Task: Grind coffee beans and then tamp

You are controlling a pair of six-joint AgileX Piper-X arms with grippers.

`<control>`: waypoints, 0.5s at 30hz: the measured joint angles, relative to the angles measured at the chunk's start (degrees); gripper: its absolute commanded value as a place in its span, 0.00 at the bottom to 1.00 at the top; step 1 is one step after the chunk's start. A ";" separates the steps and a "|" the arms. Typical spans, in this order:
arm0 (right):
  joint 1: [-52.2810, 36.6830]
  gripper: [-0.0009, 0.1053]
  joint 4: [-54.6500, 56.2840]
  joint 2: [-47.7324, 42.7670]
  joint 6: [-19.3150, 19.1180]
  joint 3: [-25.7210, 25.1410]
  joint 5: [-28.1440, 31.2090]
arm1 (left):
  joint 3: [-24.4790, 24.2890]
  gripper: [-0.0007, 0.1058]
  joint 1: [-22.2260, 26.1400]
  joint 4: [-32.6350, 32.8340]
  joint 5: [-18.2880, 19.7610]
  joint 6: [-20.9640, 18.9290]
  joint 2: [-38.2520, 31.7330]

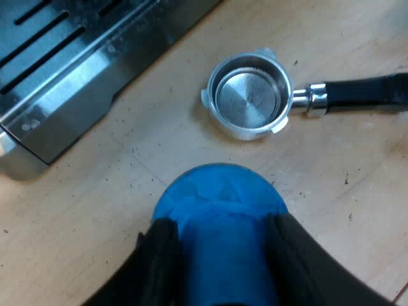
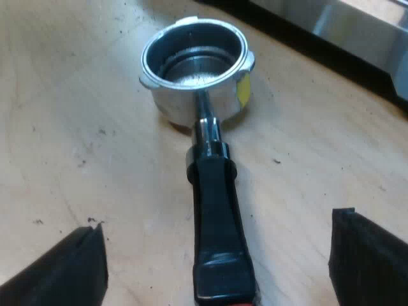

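**Left wrist view.** The left gripper (image 1: 222,239) is closed on the blue tamper (image 1: 220,191), with one black finger pressed against each side of its body. The tamper's round face is turned toward the wooden table (image 1: 83,229); whether it rests on the wood cannot be told. The tamper is near the metal holder (image 1: 250,95) but apart from it, not over the basket. The holder lies loose on the table with its basket mouth upward, and the inside is bare, shiny metal. Its dark handle (image 1: 363,92) runs away from the basket along the tabletop. The steel base of the espresso machine (image 1: 70,83) stands close by, apart from the holder. Dark specks (image 1: 134,150) are scattered over the wood.

**Right wrist view.** The right gripper (image 2: 220,236) is spread wide and holds nothing. Its two fingers stand on either side of the handle's tip, each well clear of it. A sliver of the red end (image 2: 226,303) shows at that tip. A yellow mark (image 2: 243,90) sits on the basket's outer wall, beside the handle's neck.
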 measured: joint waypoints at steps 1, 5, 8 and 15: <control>0.00 0.69 0.00 0.15 0.28 0.00 0.00 | 0.00 0.01 -0.32 -0.42 0.12 0.00 1.04; 0.00 0.69 0.00 0.16 0.28 0.00 0.00 | 0.00 0.01 -3.94 -2.20 -0.39 1.73 3.26; 0.00 0.69 0.00 0.16 0.35 0.00 0.00 | 0.00 0.01 -6.76 -3.48 -0.39 1.72 4.82; 0.00 0.69 -0.42 0.16 0.35 0.00 -0.23 | -1.12 0.01 -9.97 -4.92 -0.39 1.72 9.27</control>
